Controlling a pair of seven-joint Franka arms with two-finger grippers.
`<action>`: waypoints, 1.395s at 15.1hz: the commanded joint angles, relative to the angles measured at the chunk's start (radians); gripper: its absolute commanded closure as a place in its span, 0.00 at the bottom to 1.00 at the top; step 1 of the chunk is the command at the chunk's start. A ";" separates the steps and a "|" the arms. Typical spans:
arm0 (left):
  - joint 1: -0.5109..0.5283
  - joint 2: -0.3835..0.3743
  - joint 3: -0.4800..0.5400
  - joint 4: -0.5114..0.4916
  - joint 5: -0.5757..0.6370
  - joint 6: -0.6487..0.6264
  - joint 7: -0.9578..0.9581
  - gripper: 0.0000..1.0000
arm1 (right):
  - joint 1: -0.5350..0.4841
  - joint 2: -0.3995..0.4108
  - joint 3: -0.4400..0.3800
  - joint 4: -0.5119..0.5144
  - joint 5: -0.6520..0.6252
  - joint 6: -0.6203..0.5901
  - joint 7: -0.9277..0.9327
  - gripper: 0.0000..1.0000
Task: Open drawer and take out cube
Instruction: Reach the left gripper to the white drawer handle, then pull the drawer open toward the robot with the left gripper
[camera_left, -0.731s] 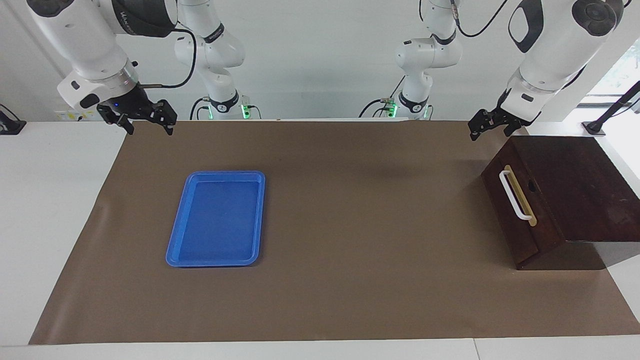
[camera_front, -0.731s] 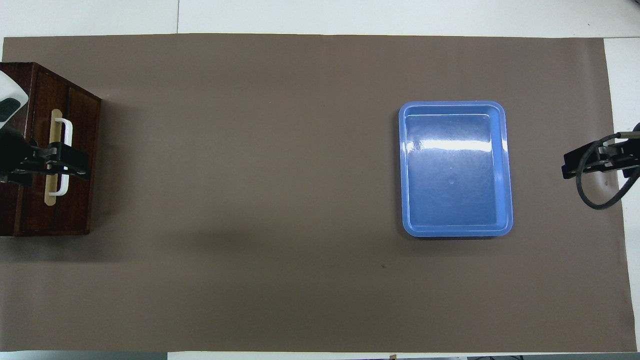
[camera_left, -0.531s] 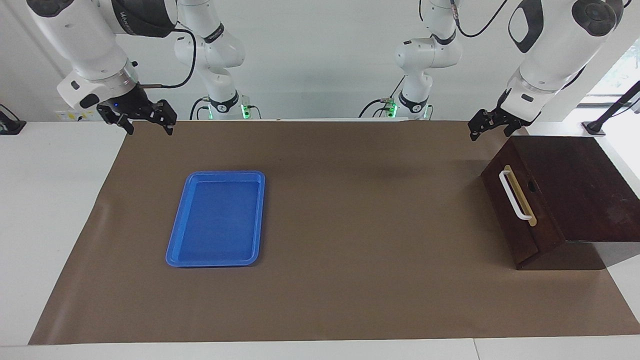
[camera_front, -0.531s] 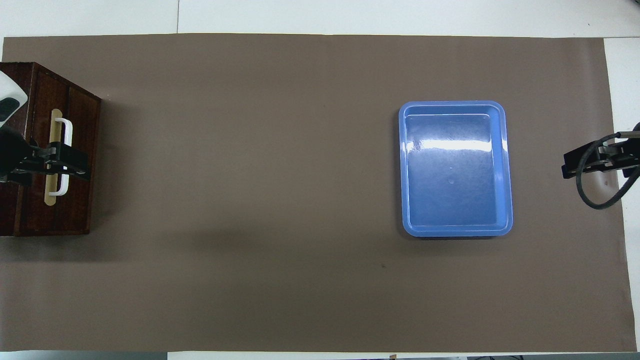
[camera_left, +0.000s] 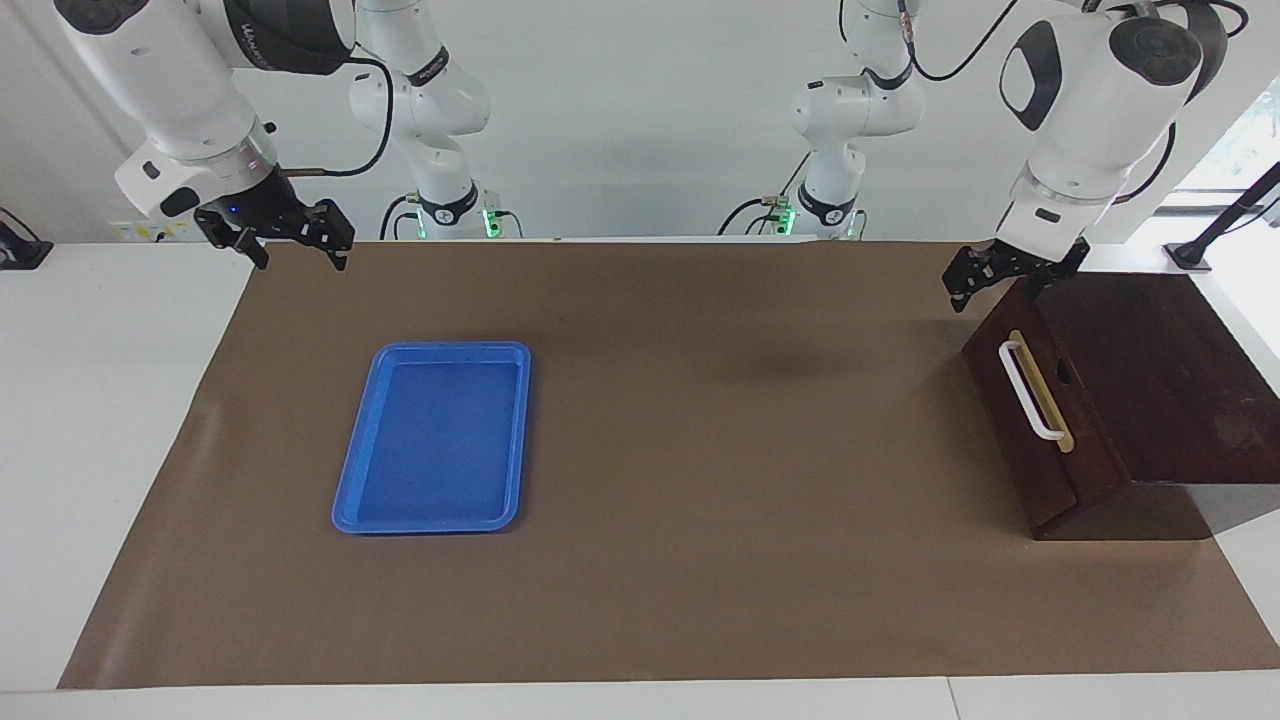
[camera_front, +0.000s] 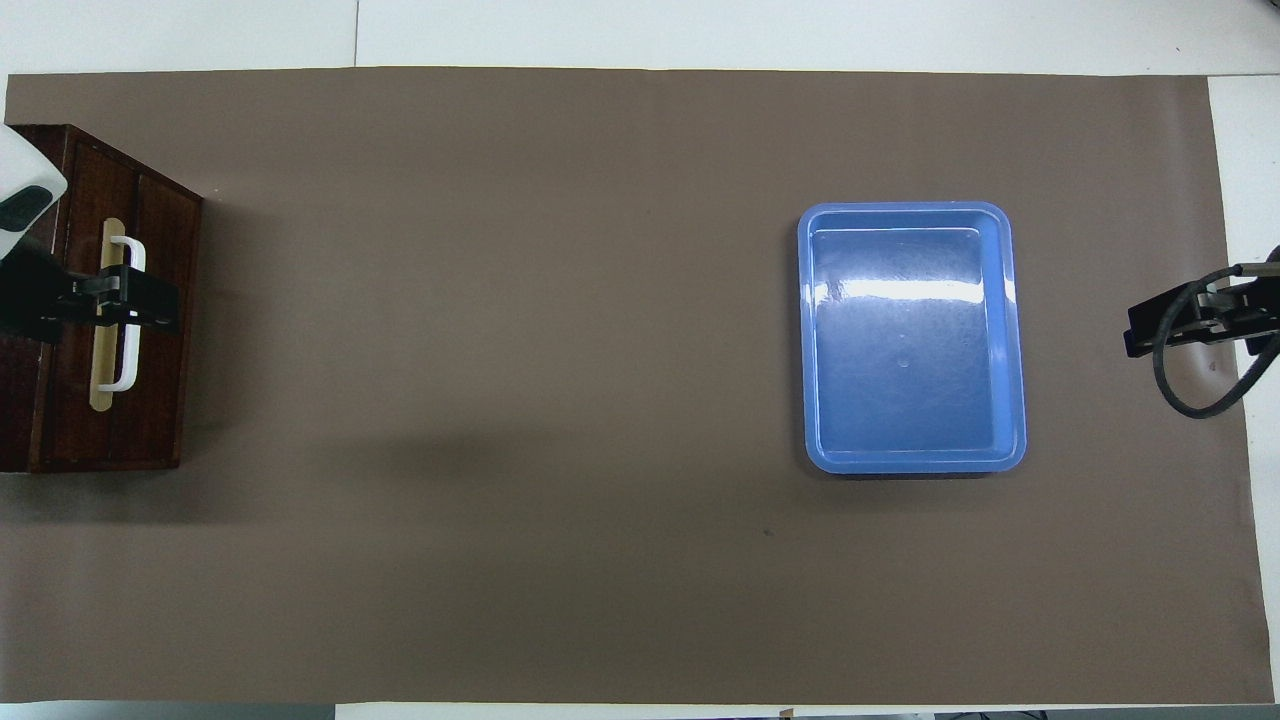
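The left claw (camera_left: 1000, 283) hangs in the air over the handle side of the drawer (camera_left: 1035, 420), near the middle. Its two fingers are spread apart and hold nothing. Seen from above, the left claw (camera_front: 130, 308) covers the upper part of the white handle (camera_front: 128, 315), but from the facing view it is up above the box and not touching the handle.

The drawer is shut. It sits in a dark wooden box (camera_left: 1150, 380) at the left arm's end of the table (camera_left: 100, 400). Its white handle (camera_left: 1030, 390) is fixed on a tan strip (camera_left: 1042, 390) on the front. The cube cannot be seen in either view.

The right claw (camera_left: 290, 240) waits in the air over the edge of the brown mat (camera_left: 700, 500) at the right arm's end of the table. Its fingers are spread apart too, and it holds nothing. A black cable loops beside it.

A blue tray (camera_left: 350, 500) lies flat on the mat, well apart from the drawer and closer to the right arm's end. There is nothing in it.
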 joint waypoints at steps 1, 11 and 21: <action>-0.015 -0.024 0.010 -0.107 0.054 0.114 0.066 0.00 | -0.023 -0.010 0.007 -0.009 0.019 0.003 -0.037 0.00; 0.042 0.131 0.011 -0.200 0.309 0.423 0.107 0.00 | -0.053 -0.009 0.007 -0.007 0.057 0.017 -0.074 0.00; 0.064 0.170 0.011 -0.281 0.332 0.558 0.126 0.00 | -0.052 -0.010 0.007 -0.007 0.052 0.016 -0.084 0.00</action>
